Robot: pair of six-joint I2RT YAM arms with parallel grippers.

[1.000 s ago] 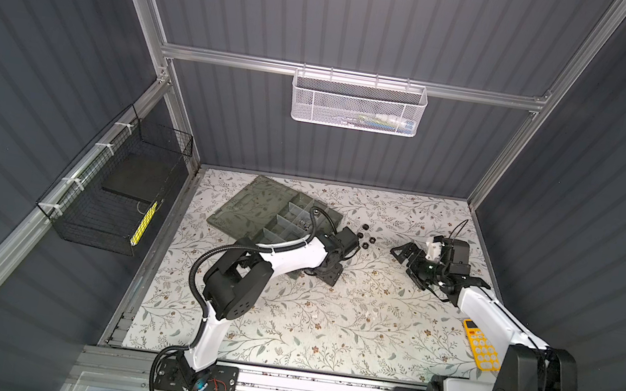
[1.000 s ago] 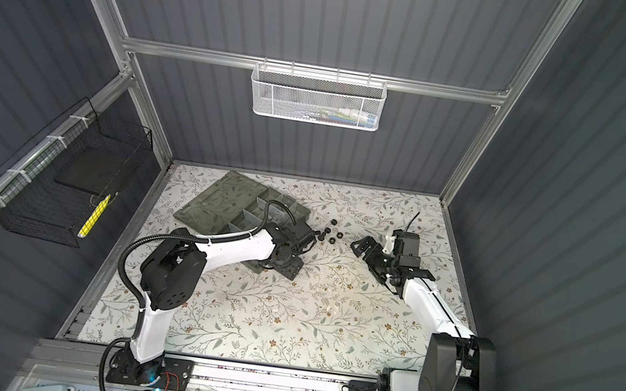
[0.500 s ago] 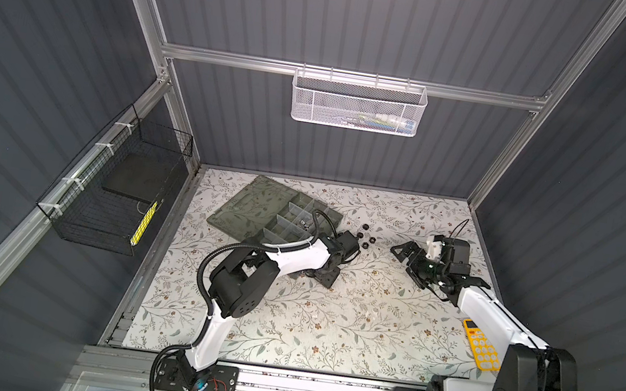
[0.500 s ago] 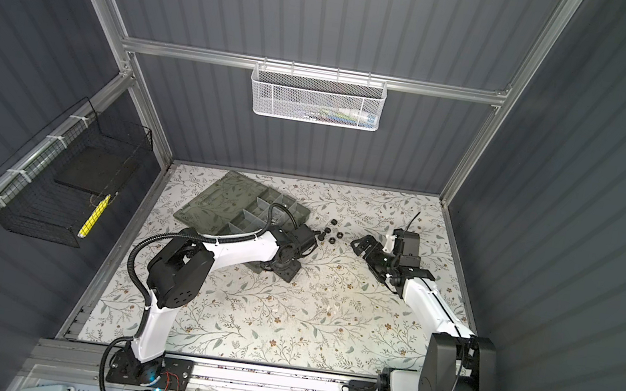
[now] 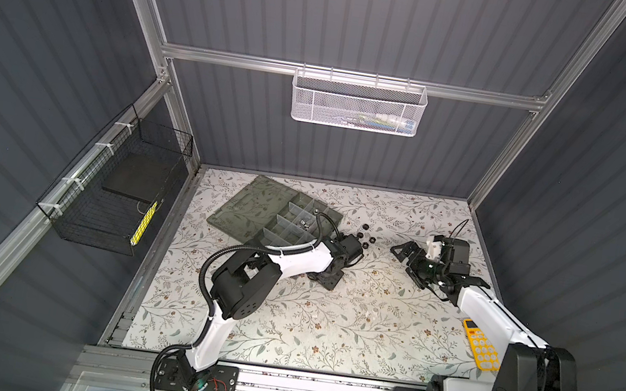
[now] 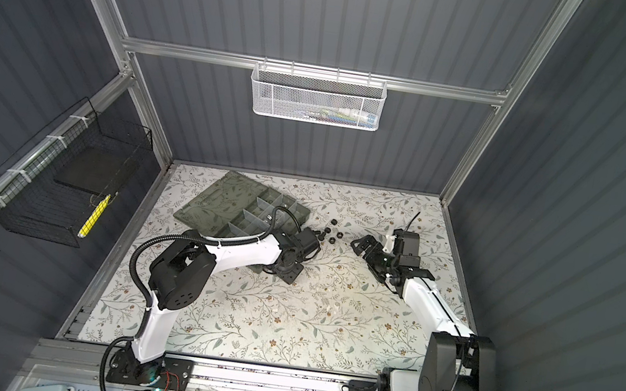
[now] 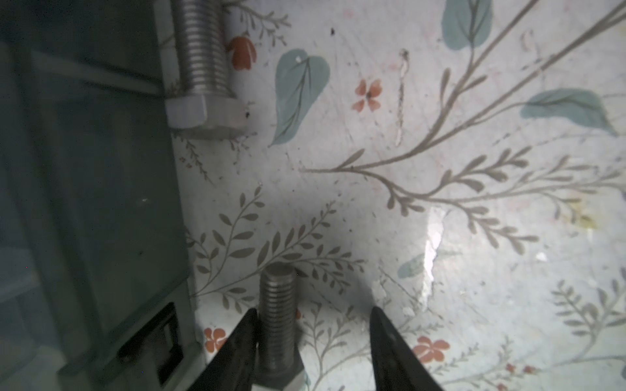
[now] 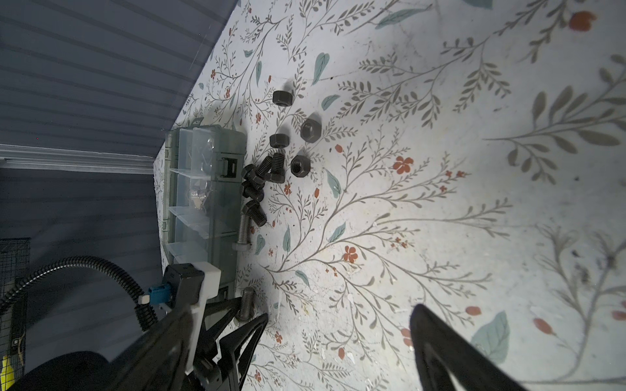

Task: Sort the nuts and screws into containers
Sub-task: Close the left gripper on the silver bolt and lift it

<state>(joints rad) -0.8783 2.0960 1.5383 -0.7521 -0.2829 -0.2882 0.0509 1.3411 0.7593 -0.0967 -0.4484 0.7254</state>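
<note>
Floral-papered bench (image 5: 346,327) inside the grey-walled cell, nothing fancy. The one to watch is the silver screw (image 7: 277,321). It's lying flat on the bench just beside the latch wall of the organizer box (image 7: 84,169). Your left claw (image 7: 313,311) has been pinching in over the last second and now straddles it, jaws still apart. One finger (image 7: 237,348) is touching the shank and the other stands clear. So the grab is underway but not finished, and the screw hasn't left the bench. The squeeze looks off-centre, so I'd guess the screw could roll or get shoved as the far finger comes in.

A second silver screw (image 7: 203,67) lies further along the same wall. Past that, the black screws (image 8: 261,172) and black nuts (image 8: 306,130) sit loose, roughly 12 o'clock from bench centre in both top views. The box is at about 11 o'clock, lid open, with something shiny in one of its compartments (image 5: 296,209). Your right claw (image 5: 405,267), at 2 o'clock, hasn't budged: jaws wide apart, nothing in them. Reckon most of the sorting's still ahead.
</note>
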